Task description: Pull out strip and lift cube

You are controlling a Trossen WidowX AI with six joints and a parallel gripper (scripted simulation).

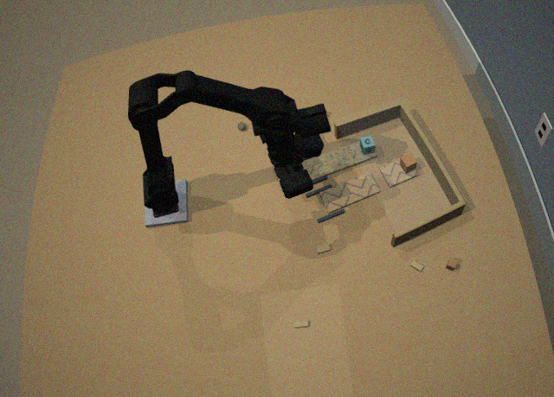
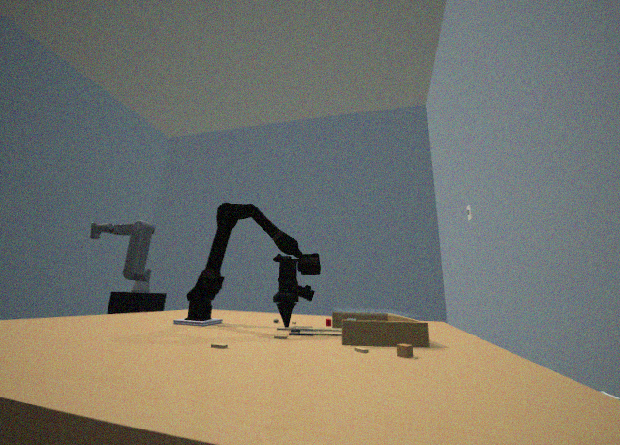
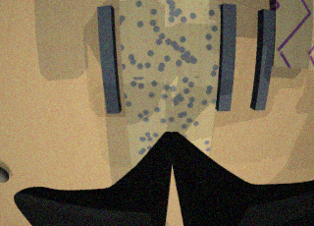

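- Top view: the light-blue cube lettered "C" point(image 1: 367, 144) sits on the far end of the whole, blue-speckled pale strip point(image 1: 339, 159) point(image 3: 167, 44), at about two o'clock from the black parallel-jaw pincer point(image 1: 295, 182) point(image 2: 286, 325) point(image 3: 171, 138).
- The pincer points straight down and is narrow, its tips together, grasping nothing; in the wrist view they meet over the strip's near end.
- Dark-blue bars point(image 1: 331, 215) point(image 3: 109, 59) flank the strip at nine and three o'clock in the wrist view.
- From the lettered cube, at about four o'clock in the top view, an orange cube point(image 1: 408, 162) rests on the short far piece of a purple-zigzag pale strip point(image 1: 396, 177); a gap parts it from the longer near piece point(image 1: 351, 191).
- A brown three-sided wall point(image 1: 429, 225) point(image 2: 386, 333) stands on the tan counter point(image 1: 134, 294) point(image 2: 300, 390) around the cubes, its open side towards nine o'clock in the top view.
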